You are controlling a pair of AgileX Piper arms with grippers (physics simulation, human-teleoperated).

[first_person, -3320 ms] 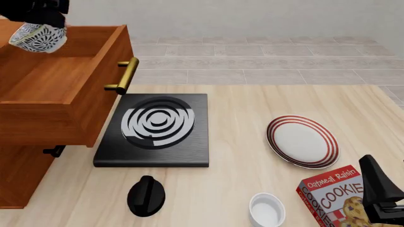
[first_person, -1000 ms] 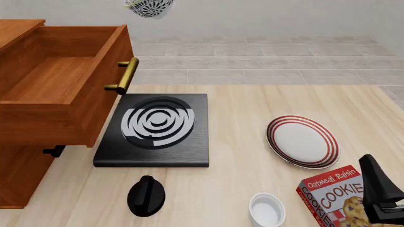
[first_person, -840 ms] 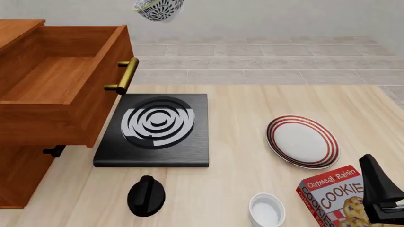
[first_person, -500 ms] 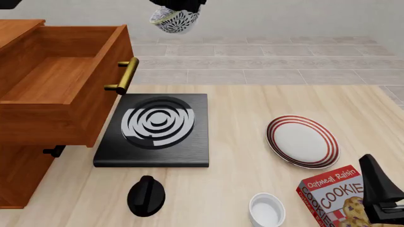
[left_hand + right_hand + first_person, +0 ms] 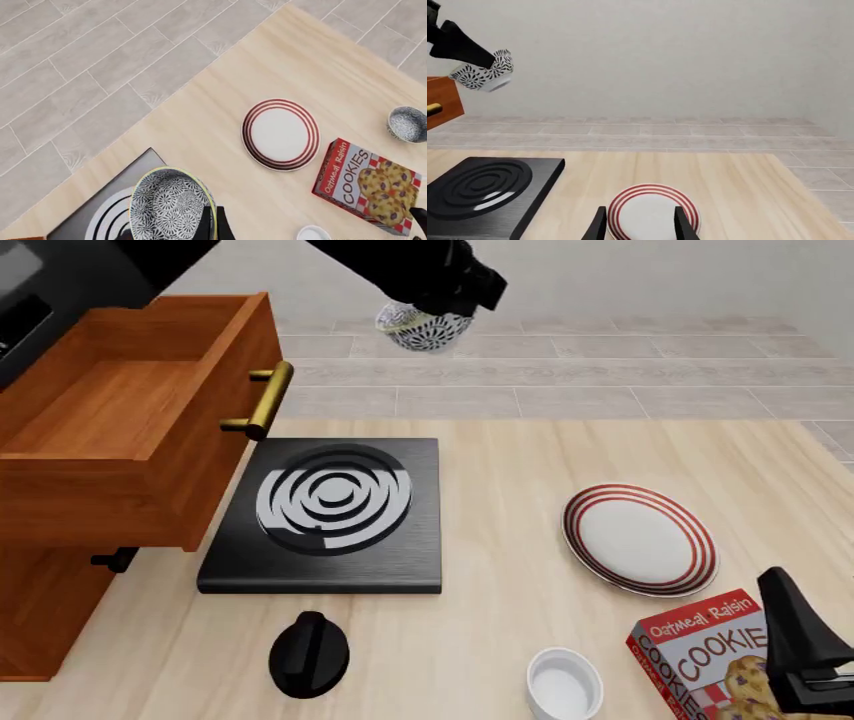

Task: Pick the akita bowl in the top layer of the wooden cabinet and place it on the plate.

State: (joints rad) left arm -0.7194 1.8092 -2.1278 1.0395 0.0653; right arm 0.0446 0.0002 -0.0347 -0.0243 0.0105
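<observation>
My left gripper is shut on the rim of the akita bowl, a small bowl with a dark blue-black and white pattern. It hangs in the air beyond the far edge of the stove and to the right of the wooden cabinet. The left wrist view looks down into the akita bowl, with the plate farther off. The cabinet's top layer stands pulled out and shows nothing inside. The red-ringed white plate lies on the table at right. My right gripper is open, low beside the cookie box, holding nothing.
A black stove lies next to the cabinet. A black knob-like object, a plain white cup and a cookie box sit near the front edge. Another small patterned bowl lies beyond the cookie box.
The left arm has carried the akita bowl away from above the open drawer, rightward and lower, toward the table's middle. The right arm has not moved.
</observation>
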